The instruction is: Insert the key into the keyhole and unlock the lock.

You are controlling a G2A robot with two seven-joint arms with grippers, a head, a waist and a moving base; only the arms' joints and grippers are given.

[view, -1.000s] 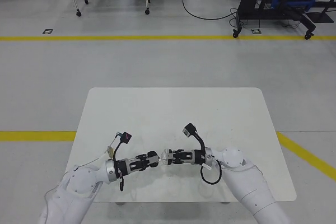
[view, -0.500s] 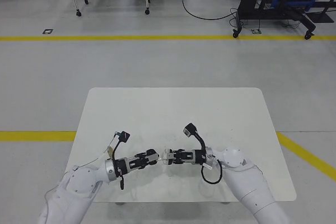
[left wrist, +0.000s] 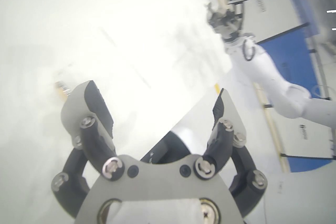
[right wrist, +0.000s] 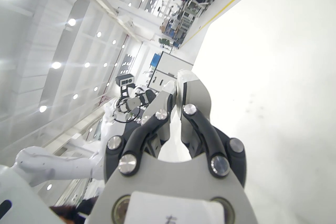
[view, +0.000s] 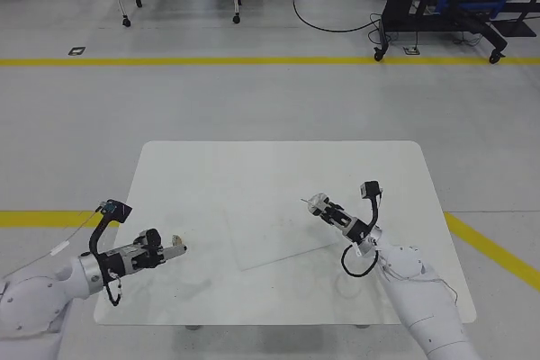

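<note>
a second ago the two arms met tip to tip over the near middle of the counter (view: 279,171); now they are well apart. the left gripper (view: 173,245) has swung out to the counter's left edge, and the right gripper (view: 313,202) has drawn back towards the right and farther from the near edge. the left fingers (left wrist: 86,101) now stand wide apart with nothing between them. the right fingers (right wrist: 193,93) are pressed together, and from above a thin sliver, the key (view: 304,199), juts from their tips. its shape is too small to make out, and in the right wrist view the fingers hide it. a small brass piece, the lock (left wrist: 61,85), sits just beside one left fingertip, half covered by it and blurred. whether it lies on the counter or touches the finger cannot be told.
</note>
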